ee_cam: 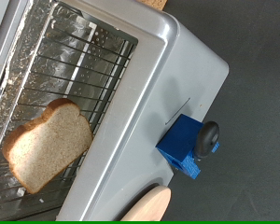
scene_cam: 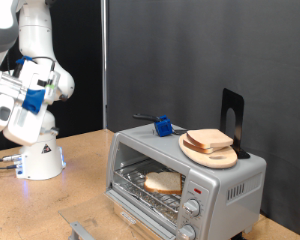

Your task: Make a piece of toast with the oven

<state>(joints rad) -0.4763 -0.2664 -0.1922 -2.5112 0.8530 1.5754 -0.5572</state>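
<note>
A slice of bread [scene_cam: 163, 182] is lying on the toaster oven's [scene_cam: 230, 182] wire rack [ee_cam: 79, 70]; the end effector [scene_cam: 8, 100] is hovering well away, its opening impossible to tell.

Exterior view: the robot arm [scene_cam: 30, 70] — glossy white rounded link shells joined by darker grey bands at the joints. Blue fittings sit on the hand end (exact shape too small to tell). The white conical base [scene_cam: 40, 158] carries small dark marks and a faint blue light — dark cables [scene_cam: 0, 162] trail from its foot.
</note>
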